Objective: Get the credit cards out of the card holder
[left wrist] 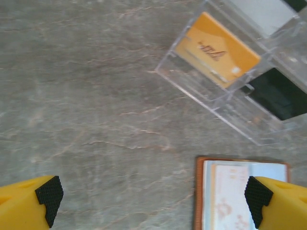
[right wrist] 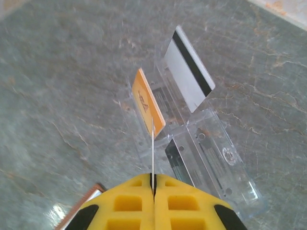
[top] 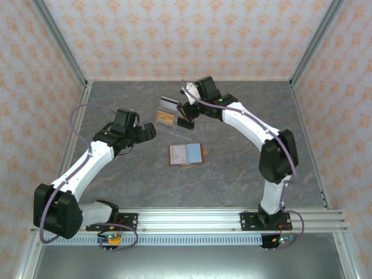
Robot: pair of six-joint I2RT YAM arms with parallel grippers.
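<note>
1. Bench [top: 116,174]: grey stone-patterned top, with both arms bolted to a rail along its near edge.
2. Clear tray [top: 174,129]: sits toward the far edge, roughly midway between the left and right edges, set askew.
3. Tray contents: a grey card [top: 168,103] with a dark stripe stands at the far left end. An orange card [top: 165,119] is just nearer, and a dark card [top: 186,124] lies toward the right end.
4. Notebook: lies open and flat near the bench centre, just nearer than the tray and apart from it. The pale pages face up, with a brown border.
5. Left gripper [top: 149,132]: hangs off the tray's left end above bare bench, jaws apart, holding nothing.
6. Right gripper [top: 187,114]: hangs over the tray's far right part, jaws together.
</note>
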